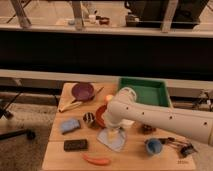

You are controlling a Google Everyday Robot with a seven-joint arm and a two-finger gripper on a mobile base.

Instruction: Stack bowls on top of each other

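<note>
In the camera view, my hand (pixel 114 133) hangs over the middle of the desk (pixel 131 157), fingers spread wide and gripping nothing I can make out. The red-orange bowl (pixel 100 116) sits just beside my arm, partly hidden by it. The purple bowl (pixel 82 91) rests near the far left corner.

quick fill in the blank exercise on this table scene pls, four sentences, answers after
1. In the camera view, the purple bowl sits at the back ____ corner of the table.
2. The red-orange bowl is partly hidden behind the robot's ____.
3. The claw hangs over the pale ____ cloth.
4. The tray at the back right is ____.

Missing words: left; arm; blue; green
</note>
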